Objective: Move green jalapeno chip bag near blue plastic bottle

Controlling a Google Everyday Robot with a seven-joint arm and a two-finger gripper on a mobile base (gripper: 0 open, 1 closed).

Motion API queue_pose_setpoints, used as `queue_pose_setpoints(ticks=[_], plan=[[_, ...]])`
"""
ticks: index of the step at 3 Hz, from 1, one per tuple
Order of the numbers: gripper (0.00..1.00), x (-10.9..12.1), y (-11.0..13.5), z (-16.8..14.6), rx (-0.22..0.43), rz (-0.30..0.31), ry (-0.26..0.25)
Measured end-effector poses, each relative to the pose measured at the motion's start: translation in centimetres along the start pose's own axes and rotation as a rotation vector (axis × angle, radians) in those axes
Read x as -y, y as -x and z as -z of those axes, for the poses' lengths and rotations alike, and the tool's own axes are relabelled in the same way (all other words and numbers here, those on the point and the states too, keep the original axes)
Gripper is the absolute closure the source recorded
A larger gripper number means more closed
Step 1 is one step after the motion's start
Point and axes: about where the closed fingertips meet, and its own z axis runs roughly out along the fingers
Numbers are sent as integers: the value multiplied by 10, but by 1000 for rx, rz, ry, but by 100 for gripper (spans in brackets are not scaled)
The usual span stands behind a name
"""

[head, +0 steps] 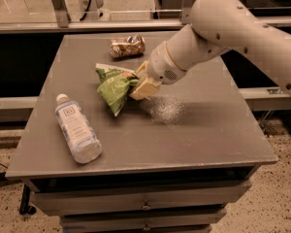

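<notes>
The green jalapeno chip bag [114, 87] is crinkled, with a white top edge, and hangs over the middle left of the grey table [194, 130]. My gripper [139, 85] is shut on the bag's right side and holds it just above the tabletop. The blue plastic bottle [76, 128] lies on its side near the table's front left, white cap pointing to the back, a little left of and in front of the bag. My white arm [223, 28] reaches in from the upper right.
A crushed tan-gold can [127, 46] lies at the back of the table behind the bag. The table has drawers [145, 207] below its front edge. A metal rail [87, 25] runs behind the table.
</notes>
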Motion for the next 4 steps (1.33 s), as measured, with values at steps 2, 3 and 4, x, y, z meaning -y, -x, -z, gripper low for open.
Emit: queue_pose_setpoints(ticks=[2, 3, 4], plan=[[72, -5, 27, -44, 7, 108, 44], [49, -6, 33, -51, 12, 142, 61], [26, -7, 34, -52, 11, 163, 75]])
